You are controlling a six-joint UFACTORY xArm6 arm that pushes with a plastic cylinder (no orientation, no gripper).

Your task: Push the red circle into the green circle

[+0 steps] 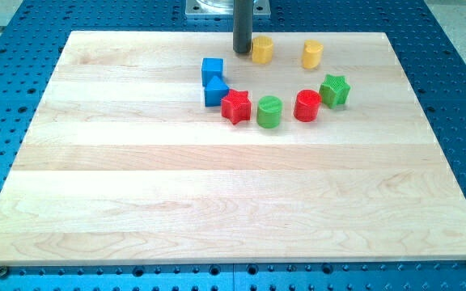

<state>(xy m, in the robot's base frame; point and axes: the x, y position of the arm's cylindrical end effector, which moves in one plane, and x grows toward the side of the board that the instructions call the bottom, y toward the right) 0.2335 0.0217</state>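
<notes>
The red circle (307, 105) stands on the wooden board, right of the green circle (269, 111), with a small gap between them. A green star (335, 90) touches the red circle's upper right side. A red star (236, 106) sits just left of the green circle. My tip (242, 52) is at the view's top, close to the left side of a yellow block (262, 49), well above and left of the red circle.
A second yellow block (312, 54) lies at the top right of the group. Two blue blocks (212, 70) (215, 91) stand left of the red star. The board (136, 186) rests on a blue perforated table.
</notes>
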